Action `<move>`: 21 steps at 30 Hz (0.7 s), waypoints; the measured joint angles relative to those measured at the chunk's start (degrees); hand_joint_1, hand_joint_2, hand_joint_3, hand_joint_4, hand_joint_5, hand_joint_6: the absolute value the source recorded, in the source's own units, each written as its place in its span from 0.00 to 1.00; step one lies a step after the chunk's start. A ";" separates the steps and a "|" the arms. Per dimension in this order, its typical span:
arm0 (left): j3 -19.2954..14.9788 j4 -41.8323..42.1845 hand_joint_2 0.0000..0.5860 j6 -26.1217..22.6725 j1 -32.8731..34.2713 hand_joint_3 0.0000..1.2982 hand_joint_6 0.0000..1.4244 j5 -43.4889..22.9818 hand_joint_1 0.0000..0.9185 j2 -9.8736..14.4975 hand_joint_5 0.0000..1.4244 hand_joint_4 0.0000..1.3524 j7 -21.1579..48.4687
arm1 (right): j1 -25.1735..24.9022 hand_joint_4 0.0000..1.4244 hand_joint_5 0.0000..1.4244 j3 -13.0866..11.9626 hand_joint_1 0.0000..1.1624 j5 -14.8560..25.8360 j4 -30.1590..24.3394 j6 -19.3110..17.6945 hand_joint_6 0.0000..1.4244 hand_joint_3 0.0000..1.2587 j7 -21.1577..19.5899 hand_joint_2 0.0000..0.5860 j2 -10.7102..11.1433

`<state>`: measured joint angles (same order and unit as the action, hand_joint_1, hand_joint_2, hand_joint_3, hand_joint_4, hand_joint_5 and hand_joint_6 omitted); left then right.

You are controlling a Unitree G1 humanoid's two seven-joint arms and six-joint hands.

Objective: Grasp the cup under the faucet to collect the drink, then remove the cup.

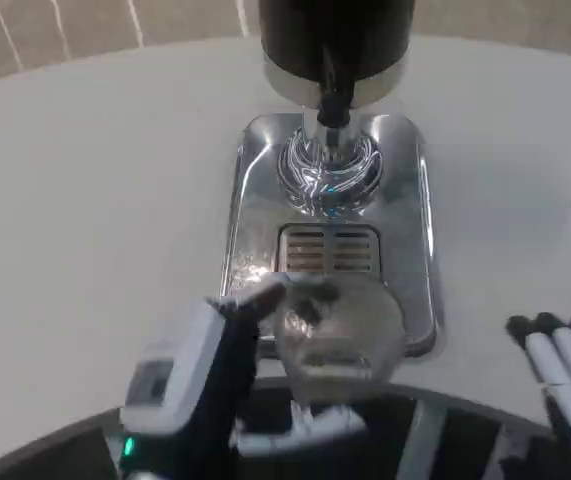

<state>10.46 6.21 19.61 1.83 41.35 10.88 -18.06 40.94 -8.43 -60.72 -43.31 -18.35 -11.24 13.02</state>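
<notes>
At the lower centre of the frame the left hand [205, 385] holds the clear cup [337, 335], its fingers [250, 305] wrapped against the cup's left side; the cup looks blurred, so how much is in it cannot be told. The cup sits at the near edge of the shiny drip tray [420, 240], just below the slotted grate [327, 250] and well short of the faucet [330, 95], which hangs from the black dispenser body [335, 35] at the top centre. The right hand [565, 375] shows at the lower right edge above the white tabletop [95, 200], holding nothing, its fingers straight and lying side by side. Judging from this, the step in hand is the carrying of the cup between the near edge of the tray and the spout, and it is going towards the spout. The next move calls for sliding the cup up the frame over the grate until its mouth sits squarely below the faucet, keeping it upright.
</notes>
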 measured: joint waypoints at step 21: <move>2.33 -36.97 0.13 4.23 29.55 0.87 1.00 -0.55 0.75 2.09 0.99 0.93 -7.46 | 2.94 0.00 0.00 2.77 0.27 -2.48 -4.32 2.56 0.00 0.00 4.94 1.00 -3.55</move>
<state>12.80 -30.76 23.83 31.39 40.79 12.98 -25.52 43.88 -5.66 -63.20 -47.63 -15.79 -6.30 9.47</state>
